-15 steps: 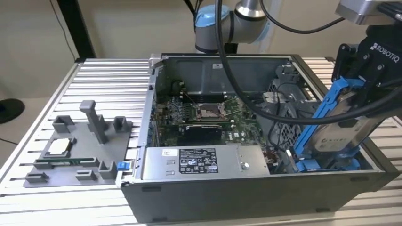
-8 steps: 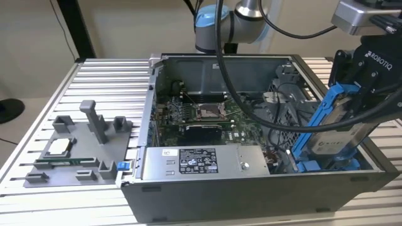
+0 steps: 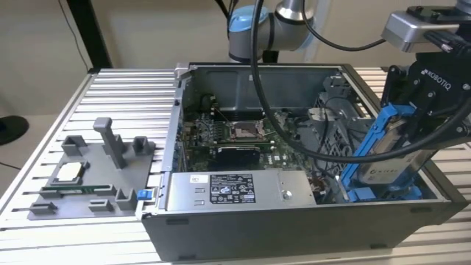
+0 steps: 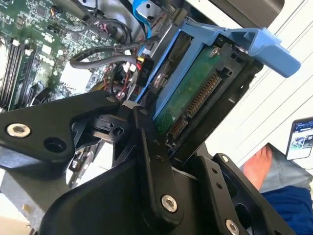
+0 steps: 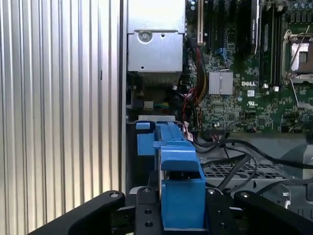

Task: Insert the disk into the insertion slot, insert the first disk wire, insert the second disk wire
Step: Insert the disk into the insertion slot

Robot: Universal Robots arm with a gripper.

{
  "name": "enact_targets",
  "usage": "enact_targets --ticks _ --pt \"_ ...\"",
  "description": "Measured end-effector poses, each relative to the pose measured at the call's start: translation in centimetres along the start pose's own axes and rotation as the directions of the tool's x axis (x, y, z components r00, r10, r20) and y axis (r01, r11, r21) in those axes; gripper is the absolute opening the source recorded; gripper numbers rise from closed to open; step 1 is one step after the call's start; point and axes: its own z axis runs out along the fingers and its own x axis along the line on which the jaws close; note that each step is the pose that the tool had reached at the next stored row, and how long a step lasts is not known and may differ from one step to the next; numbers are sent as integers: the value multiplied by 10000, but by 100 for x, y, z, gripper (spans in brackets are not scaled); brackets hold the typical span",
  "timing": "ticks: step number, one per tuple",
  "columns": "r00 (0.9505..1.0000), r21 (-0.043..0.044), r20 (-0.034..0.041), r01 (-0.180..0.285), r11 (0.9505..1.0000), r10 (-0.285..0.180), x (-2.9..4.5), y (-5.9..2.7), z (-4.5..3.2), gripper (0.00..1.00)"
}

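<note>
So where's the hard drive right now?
It's at the exterior view's right: the drive leans tilted inside the open case, gripped by the jaws, lower end at the blue-tabbed bay beside the power supply.

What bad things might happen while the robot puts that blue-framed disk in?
The disk hangs tilted in the jaws over the insertion slot; it might jam on the blue tabs. A black cable loops right beside it and might snag or get pinched.

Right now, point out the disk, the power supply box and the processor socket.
disk (image 3: 389, 170), exterior view, silver label face.
power supply box (image 3: 231, 189), exterior view, printed label.
processor socket (image 3: 241, 131), exterior view, open centre.
</note>
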Motion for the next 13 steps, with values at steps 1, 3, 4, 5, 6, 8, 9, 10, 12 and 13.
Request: enact_targets --ticks 1,3,4,5,6,8,9,10,12,13 --pt "10000 0 1 -1 10000 1 -2 0 13 0" --pt "10000 0 2 -2 10000 2 -5 -1 37 0" --pt "10000 0 1 -2 10000 2 -6 -2 48 0" --pt "10000 0 1 -2 10000 2 -8 -3 60 0" --pt "10000 0 3 -2 10000 2 -8 -4 73 0" --pt "10000 0 1 -2 10000 2 -10 -5 93 0" --pt "10000 0 2 -2 10000 2 -10 -6 99 0" --pt "10000 0 0 -2 10000 2 -10 -6 99 0" --pt "10000 0 -2 -2 10000 2 -10 -6 101 0" --pt "10000 0 -1 -2 10000 2 -10 -6 103 0"
